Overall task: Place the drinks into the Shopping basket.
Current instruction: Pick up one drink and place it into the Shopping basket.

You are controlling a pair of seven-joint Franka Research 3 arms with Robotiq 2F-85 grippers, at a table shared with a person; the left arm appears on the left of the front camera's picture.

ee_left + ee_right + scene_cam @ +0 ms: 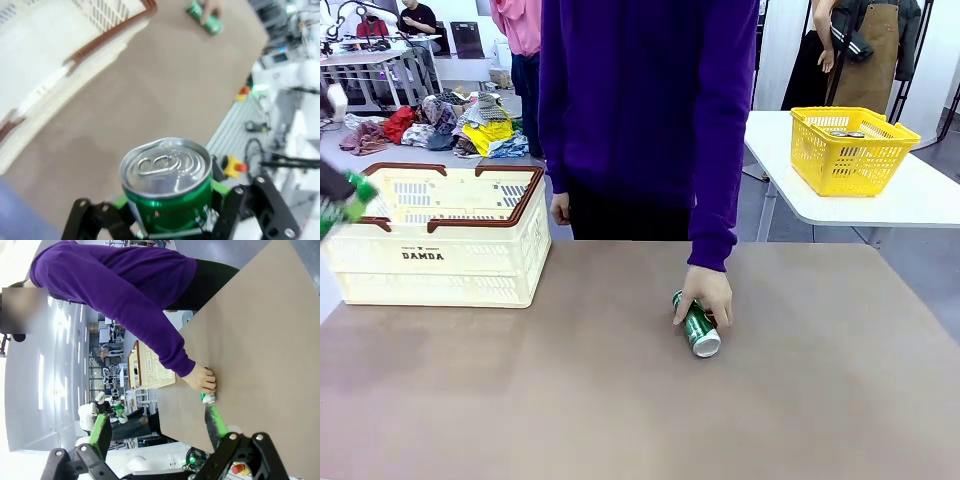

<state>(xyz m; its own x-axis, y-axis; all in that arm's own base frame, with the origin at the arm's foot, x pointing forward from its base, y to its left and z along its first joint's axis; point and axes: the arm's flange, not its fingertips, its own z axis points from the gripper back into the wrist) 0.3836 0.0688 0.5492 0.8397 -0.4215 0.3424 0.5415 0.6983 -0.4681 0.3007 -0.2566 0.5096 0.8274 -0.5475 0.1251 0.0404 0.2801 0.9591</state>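
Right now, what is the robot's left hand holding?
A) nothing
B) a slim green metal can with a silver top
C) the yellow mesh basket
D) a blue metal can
B: in the left wrist view the left hand is clamped on a slim green metal can, its silver pull-tab top facing the camera.

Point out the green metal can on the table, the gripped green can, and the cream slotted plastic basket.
Green metal can on the table (699, 327): front view, green side.
Gripped green can (166, 167): left wrist view, silver lid.
Cream slotted plastic basket (470, 262): front view, front wall.
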